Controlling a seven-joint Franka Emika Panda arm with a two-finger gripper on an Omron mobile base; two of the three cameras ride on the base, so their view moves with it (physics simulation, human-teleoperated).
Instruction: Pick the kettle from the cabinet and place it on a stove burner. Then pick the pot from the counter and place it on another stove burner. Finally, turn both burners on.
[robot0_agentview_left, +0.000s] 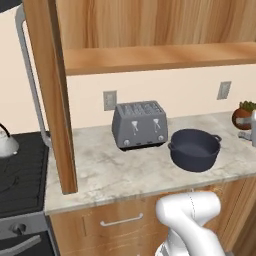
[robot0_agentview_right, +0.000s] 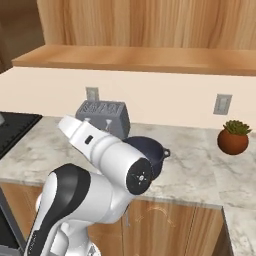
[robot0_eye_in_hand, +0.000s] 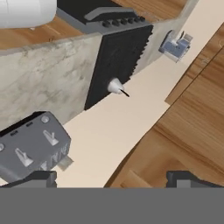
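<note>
Kettle upright on stove burner, far left. Pot on tabletop, just right of toaster, apart from it. My tool wide open, holding nothing, in front of toaster, facing wall.

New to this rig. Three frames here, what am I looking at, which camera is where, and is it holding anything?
It's a rendered kitchen with a white robot arm on a drivable base. Two pictures come from cameras on the base, behind the arm to its left and right. The third looks along the gripper, whose dark tips stand wide apart with nothing between them. On the marbled counter sit a grey toaster, a dark pot and a potted plant. The small kettle already stands on the black stove.
</note>
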